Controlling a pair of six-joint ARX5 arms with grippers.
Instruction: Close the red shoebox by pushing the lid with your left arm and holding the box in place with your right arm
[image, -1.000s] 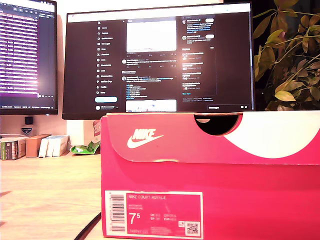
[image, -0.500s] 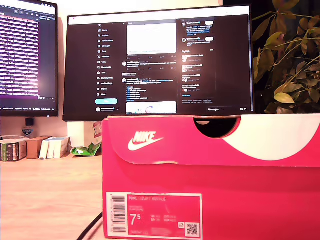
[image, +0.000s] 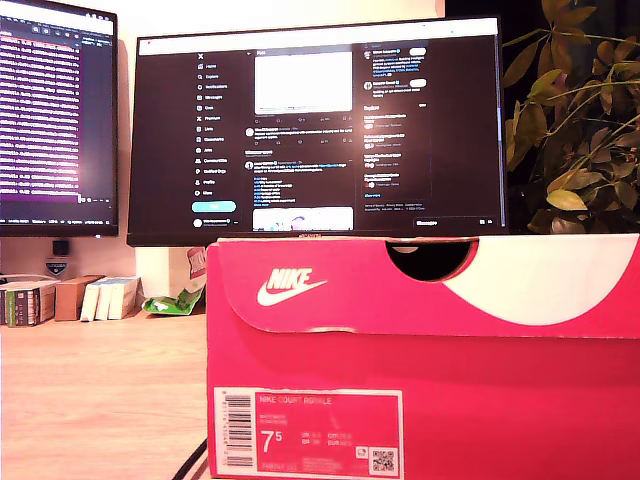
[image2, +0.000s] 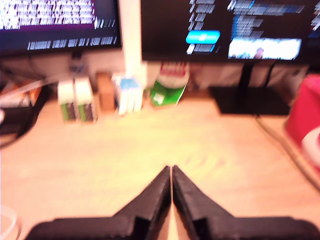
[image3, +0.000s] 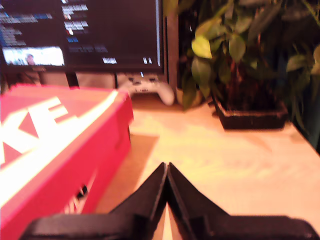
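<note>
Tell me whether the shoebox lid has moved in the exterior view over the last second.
Yes, slightly downward. The lid covered the lower edge of the monitor before; now its top edge sits just under that edge, though the whole view shifted a little too.

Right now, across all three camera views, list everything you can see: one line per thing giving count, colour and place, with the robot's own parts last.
shoebox: one, red with white logo, lid down, filling the exterior view's lower right.
label: one, white-edged, on the shoebox's front face.
monitors: two, dark screens lit, behind the shoebox.
plant: one, green-leaved, at the exterior view's right; dark pot in the second wrist view.
small boxes: several, green, brown and white, on the desk under the exterior view's left monitor.
green packet: one, beside those boxes.
game controller: one, white, under the monitor by the plant.
desk: one, light wood.
my first gripper: black, shut, over bare desk.
my second gripper: black, shut, beside the shoebox.
</note>
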